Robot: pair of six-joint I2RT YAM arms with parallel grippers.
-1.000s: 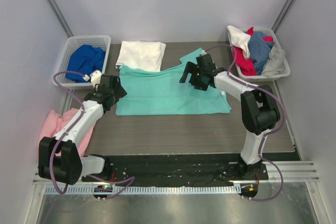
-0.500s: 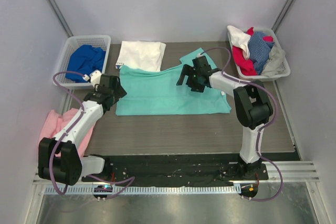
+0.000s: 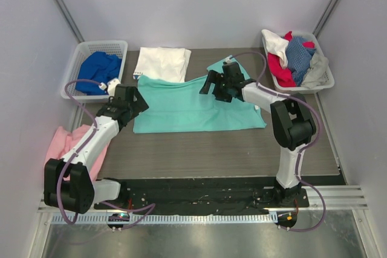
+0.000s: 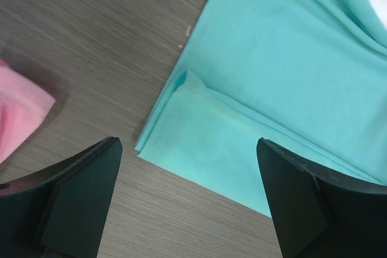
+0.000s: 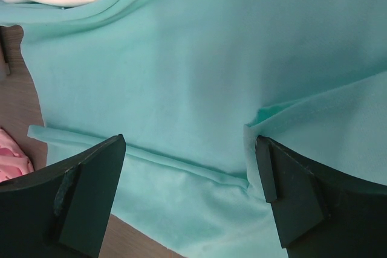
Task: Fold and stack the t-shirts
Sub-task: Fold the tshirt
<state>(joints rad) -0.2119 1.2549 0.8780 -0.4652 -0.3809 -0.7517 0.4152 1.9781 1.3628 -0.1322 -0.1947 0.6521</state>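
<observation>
A mint-green t-shirt [image 3: 193,104] lies spread flat in the middle of the table. A folded white t-shirt [image 3: 162,63] lies behind it, overlapped by the green one's back edge. My left gripper [image 3: 136,102] is open and empty over the green shirt's left edge; in the left wrist view [image 4: 190,209] its jaws straddle the shirt's folded corner [image 4: 199,131]. My right gripper [image 3: 210,84] is open low over the shirt's upper right part. In the right wrist view [image 5: 190,191] green fabric [image 5: 199,58] fills the gap, and a raised fold touches the right fingertip [image 5: 272,167].
A white basket [image 3: 84,49] at back left holds a royal blue shirt [image 3: 100,67]. A basket [image 3: 323,80] at back right holds red, white, blue and grey shirts. A pink cloth [image 3: 69,140] lies off the table's left edge, also in the left wrist view [image 4: 15,119].
My right gripper has moved left over the green shirt, towards its middle back. The left gripper has shifted only slightly. The shirt looks unmoved.
</observation>
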